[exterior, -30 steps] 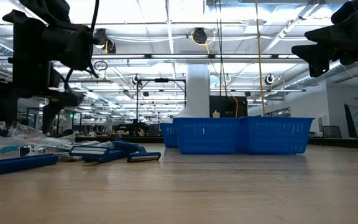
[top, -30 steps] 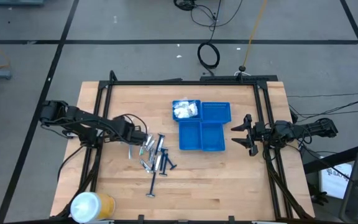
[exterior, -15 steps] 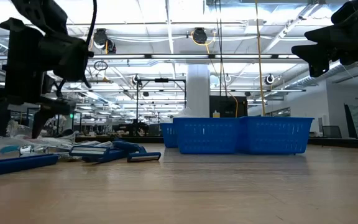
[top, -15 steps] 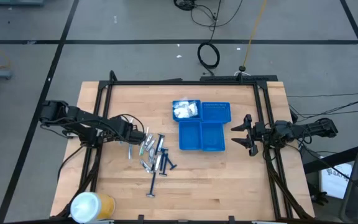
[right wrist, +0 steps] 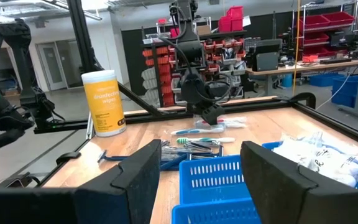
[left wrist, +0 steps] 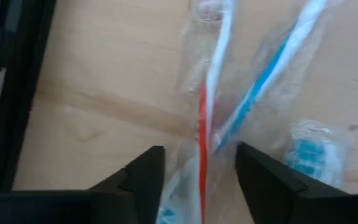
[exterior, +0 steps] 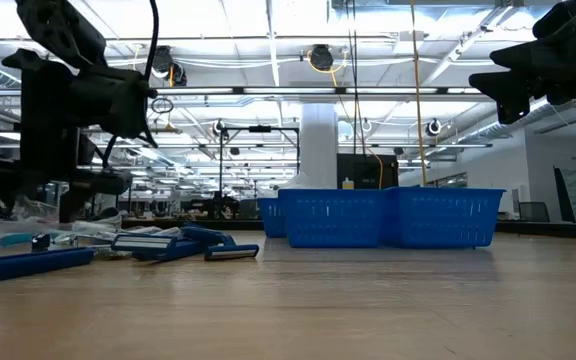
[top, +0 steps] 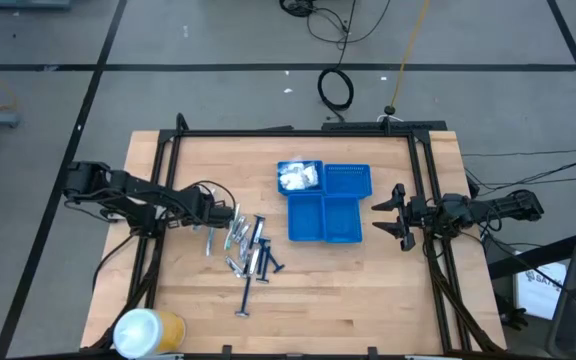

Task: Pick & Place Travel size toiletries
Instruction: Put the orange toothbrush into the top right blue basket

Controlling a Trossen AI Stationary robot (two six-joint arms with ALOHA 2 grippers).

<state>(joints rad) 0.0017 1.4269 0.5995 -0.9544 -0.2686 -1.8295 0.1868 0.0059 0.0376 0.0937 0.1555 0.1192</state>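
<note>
Partly blurring in the left wrist view, wrapped toothbrushes are lying on the table between the left gripper's parted fingers; right gripper is hovering open beside the blue tray.

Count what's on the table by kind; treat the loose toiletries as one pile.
Blue compartment tray: 1
White-and-yellow canister: 1
Loose toiletries pile: 1 (the pieces overlap too much to count singly)
Clump of white packets in the tray: 1
Total: 4
</note>
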